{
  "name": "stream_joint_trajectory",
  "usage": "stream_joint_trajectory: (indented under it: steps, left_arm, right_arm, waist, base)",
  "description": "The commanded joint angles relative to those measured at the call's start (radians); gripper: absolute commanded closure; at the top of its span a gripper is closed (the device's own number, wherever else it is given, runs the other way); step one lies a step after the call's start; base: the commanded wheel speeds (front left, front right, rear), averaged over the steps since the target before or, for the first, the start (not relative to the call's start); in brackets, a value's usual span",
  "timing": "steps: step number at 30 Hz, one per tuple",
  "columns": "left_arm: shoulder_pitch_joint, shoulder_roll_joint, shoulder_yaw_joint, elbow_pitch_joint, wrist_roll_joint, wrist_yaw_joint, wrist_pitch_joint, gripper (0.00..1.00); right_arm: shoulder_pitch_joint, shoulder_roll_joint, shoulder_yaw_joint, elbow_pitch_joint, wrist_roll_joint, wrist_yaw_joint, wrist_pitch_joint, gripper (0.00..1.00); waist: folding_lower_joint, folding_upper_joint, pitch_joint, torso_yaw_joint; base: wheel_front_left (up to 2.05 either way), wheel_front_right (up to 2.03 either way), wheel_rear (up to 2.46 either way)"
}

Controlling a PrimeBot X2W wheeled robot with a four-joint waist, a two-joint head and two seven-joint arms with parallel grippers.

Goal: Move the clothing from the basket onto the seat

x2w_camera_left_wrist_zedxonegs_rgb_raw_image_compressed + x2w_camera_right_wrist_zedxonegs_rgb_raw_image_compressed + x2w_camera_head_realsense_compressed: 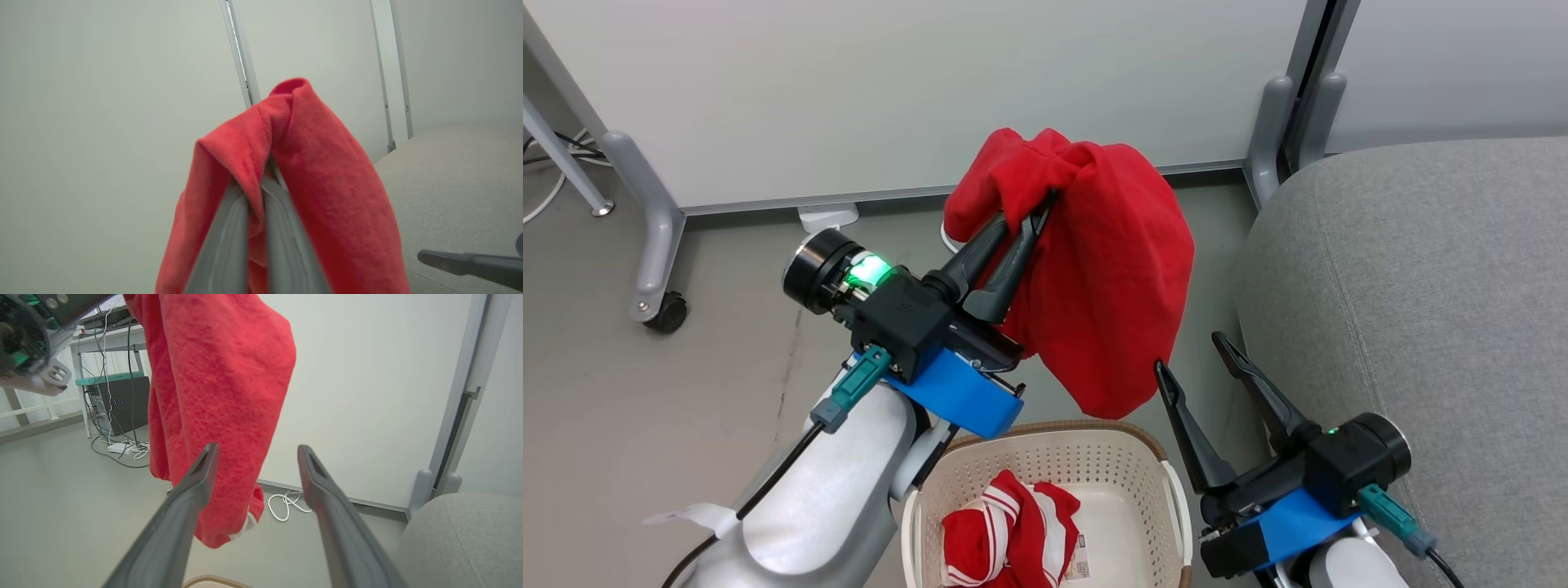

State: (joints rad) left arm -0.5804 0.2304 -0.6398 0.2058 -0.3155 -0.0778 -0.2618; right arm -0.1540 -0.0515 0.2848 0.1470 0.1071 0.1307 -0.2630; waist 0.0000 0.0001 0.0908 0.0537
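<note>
The plain red fabric garment hangs from the left gripper, which is clamped on it above the cream perforated plastic basket. The head view cuts the basket off at the frame's bottom. A red-and-white striped garment lies crumpled inside the basket. The right wrist view shows the hanging garment's white edge. The right gripper gapes empty beside the light-grey upholstered seat.

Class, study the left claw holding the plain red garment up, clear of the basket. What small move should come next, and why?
Probably bring the plain red garment between the open right claw's fingers, for the right claw to close on it. The left claw is shut on the cloth, which hangs clear of the basket, beside the seat rather than over it; releasing now would likely miss.
</note>
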Motion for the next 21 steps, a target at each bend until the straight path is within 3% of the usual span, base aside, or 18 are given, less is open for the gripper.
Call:
stream_joint_trajectory:
  steps: [1, 12, 21]
  left_arm:
    - [-0.002, -0.001, -0.003, -0.005, 0.006, 0.0, -0.005, 1.0]
    - [-0.01, -0.024, -0.033, -0.024, 0.019, -0.009, -0.005, 1.0]
    - [0.009, -0.032, -0.064, -0.03, 0.022, -0.021, -0.005, 1.0]
  right_arm:
    - [-0.014, -0.008, 0.004, 0.009, -0.002, 0.0, -0.003, 0.0]
    - [-0.103, -0.046, 0.099, 0.115, 0.088, 0.0, -0.003, 0.0]
    - [-0.16, -0.106, 0.209, 0.083, 0.206, 0.0, -0.003, 0.0]
  waist:
    - [0.0, -0.0001, 0.001, 0.002]
    - [0.0, -0.0001, 0.0, 0.024]
    - [0.0, -0.0001, -0.011, 0.048]
  base:
    - [0.0, 0.0, 0.0]
    - [0.0, 0.0, 0.0]
    - [0.0, 0.0, 0.0]
